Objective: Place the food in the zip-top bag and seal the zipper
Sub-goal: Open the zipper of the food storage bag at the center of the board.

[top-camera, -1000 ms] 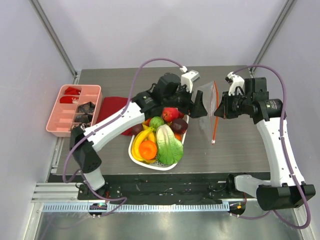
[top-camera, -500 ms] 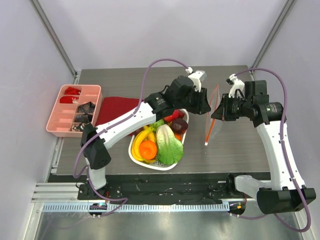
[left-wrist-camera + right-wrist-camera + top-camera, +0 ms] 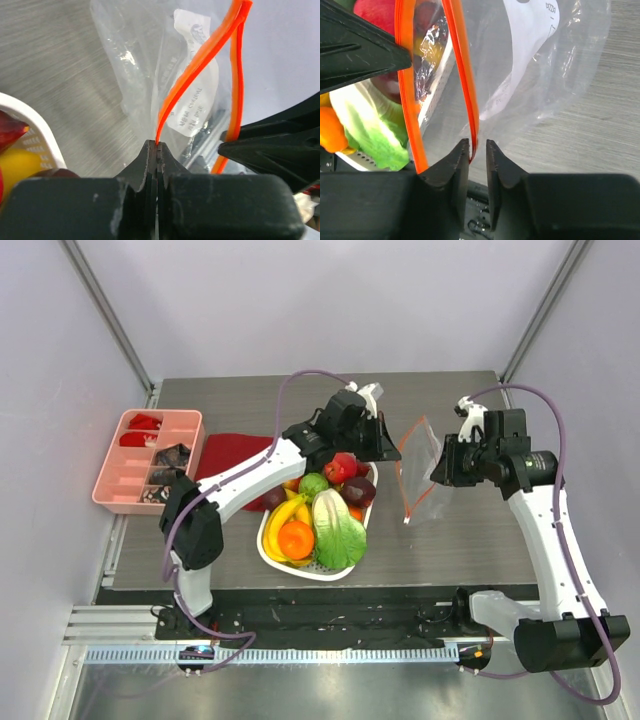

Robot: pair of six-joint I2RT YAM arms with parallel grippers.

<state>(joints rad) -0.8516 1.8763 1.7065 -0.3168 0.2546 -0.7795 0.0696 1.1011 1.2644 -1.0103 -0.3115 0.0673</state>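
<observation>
The clear zip-top bag hangs between my two grippers, right of the basket, with its mouth parted. My left gripper is shut on one strip of the red-orange zipper. My right gripper stands open by a narrow gap, and the other zipper strip rests against its left finger. The food lies in the white basket: an orange, a cabbage, bananas, a red apple and a dark purple piece.
A pink compartment tray sits at the table's left edge. A dark red cloth lies between it and the basket. My left arm reaches over the basket's far side. Bare tabletop lies right of and behind the bag.
My left gripper has closed on the zipper strip and moved lower. My right gripper's jaws have parted. The bag's mouth has spread wider.
</observation>
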